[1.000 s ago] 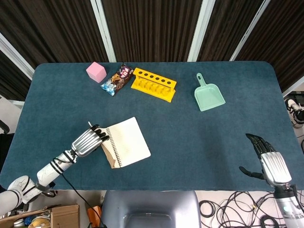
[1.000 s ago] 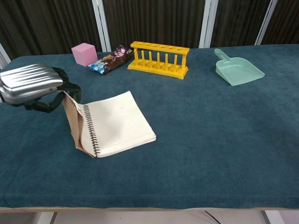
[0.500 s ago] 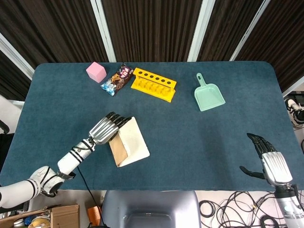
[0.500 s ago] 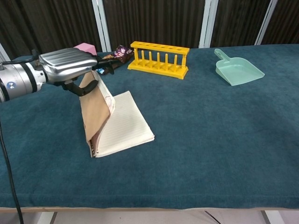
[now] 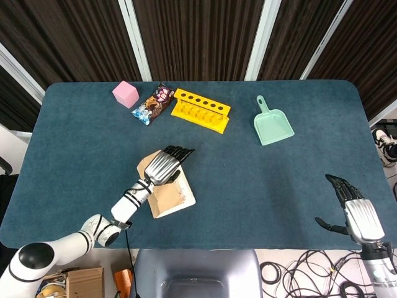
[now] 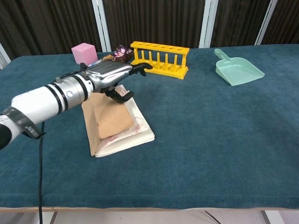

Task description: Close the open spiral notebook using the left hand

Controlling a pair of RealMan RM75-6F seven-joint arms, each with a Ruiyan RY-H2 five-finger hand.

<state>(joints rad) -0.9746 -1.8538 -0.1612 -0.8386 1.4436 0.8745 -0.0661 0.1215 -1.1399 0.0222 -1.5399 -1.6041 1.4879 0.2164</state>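
Note:
The spiral notebook lies at the front left of the table with its brown cover folded over the pages, the cover's free edge still a little raised. My left hand hovers flat over the cover's far part, fingers stretched toward the rack; its thumb touches the cover. It grips nothing. My right hand hangs off the table's front right corner, fingers apart and empty, seen only in the head view.
Along the back stand a pink cube, a snack packet, a yellow tube rack and a green dustpan. The teal table spreads wide to the right.
The left hand has swept right across the notebook, carrying the brown cover from upright down over the pages. The right hand has stayed put.

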